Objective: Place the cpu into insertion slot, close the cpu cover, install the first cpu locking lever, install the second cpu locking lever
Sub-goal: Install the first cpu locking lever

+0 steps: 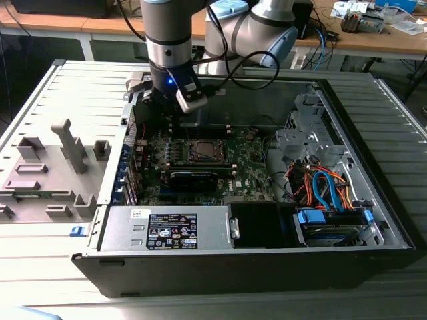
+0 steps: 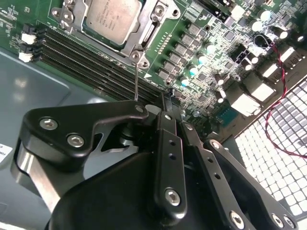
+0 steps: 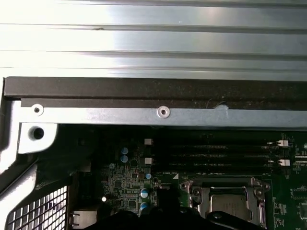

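Table (image 1: 40, 87) w/ ridged metal top carries an open PC case (image 1: 373, 200) lying on its side, so the board faces up and the arm can come at it from above. Arm (image 1: 167, 33) reaches down into the case at the exterior view's left, over the far part of the green motherboard (image 1: 250, 167). It is low and nearly vertical, prob. because the work point sits close to the case wall.

Gripper (image 2: 165, 98) hangs just off the socket corner in the second wrist view, with its black links converging toward the tip. It is together, but cannot tell if it is clamped on anything, since the tip is partly hidden behind its own links.

Insertion slot (image 1: 203, 151) sits mid-board beside the memory slots (image 2: 91, 72).

Cpu cover (image 2: 152, 28) lies flat over the slot, its frame around the chip, so it looks closed.

Cpu (image 2: 111, 17) is seated in the slot, silvery top showing through the cover cut-out. It also shows in the first wrist view.

Locking lever (image 2: 136, 81) is a thin wire rod running from the socket corner toward the gripper tip. It appears raised, not latched, and its end is at or touching the gripper links. Judged stage: cpu in, cover down, gripper at a lever. Which of the two levers this is, cannot tell.
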Robot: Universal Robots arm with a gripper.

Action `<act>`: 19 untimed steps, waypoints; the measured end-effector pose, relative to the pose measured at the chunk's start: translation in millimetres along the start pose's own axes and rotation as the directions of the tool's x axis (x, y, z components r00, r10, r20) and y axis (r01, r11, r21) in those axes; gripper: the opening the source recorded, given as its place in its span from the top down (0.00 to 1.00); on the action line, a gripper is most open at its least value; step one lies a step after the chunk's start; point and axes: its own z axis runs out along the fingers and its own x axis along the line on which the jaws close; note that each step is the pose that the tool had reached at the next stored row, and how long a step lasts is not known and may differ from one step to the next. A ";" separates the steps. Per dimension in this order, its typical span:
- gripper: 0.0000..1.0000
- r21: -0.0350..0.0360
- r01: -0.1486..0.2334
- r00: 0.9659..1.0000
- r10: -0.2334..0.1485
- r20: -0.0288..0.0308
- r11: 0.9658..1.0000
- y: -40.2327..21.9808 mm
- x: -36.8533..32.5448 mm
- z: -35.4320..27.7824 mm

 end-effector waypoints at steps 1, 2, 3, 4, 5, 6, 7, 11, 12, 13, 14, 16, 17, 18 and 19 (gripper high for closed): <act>0.89 -0.002 0.000 1.000 0.000 0.000 1.000 0.0 -0.7 -0.3; 0.89 -0.003 0.000 1.000 0.000 0.000 1.000 0.1 -1.1 -0.8; 0.89 -0.006 0.000 1.000 0.000 0.000 1.000 0.1 -1.5 -1.5; 0.89 -0.008 0.000 1.000 0.000 0.000 1.000 0.2 -1.9 -2.0; 0.89 -0.010 0.000 1.000 0.000 0.000 1.000 0.2 -2.5 -2.5; 0.89 -0.012 0.000 1.000 0.000 0.000 1.000 0.2 -3.0 -2.6; 0.89 -0.014 0.000 1.000 0.000 0.000 1.000 0.3 -3.8 -2.6; 0.89 -0.023 0.000 1.000 0.000 0.000 1.000 0.2 -7.3 -2.8; 0.89 -0.024 0.000 1.000 0.000 0.000 1.000 0.2 -7.9 -2.8; 0.89 -0.025 0.000 1.000 0.000 0.000 1.000 0.2 -8.5 -2.8; 0.89 -0.026 0.000 1.000 0.000 0.000 1.000 0.2 -9.0 -2.8; 0.89 -0.027 0.000 1.000 0.000 0.000 1.000 0.1 -10.0 -2.9; 0.89 -0.027 0.000 1.000 0.000 -0.001 1.000 0.1 -10.4 -2.9; 0.89 -0.027 -0.001 1.000 0.000 -0.001 1.000 0.1 -10.8 -2.9; 0.89 -0.028 -0.001 1.000 0.001 -0.001 1.000 0.1 -11.2 -2.8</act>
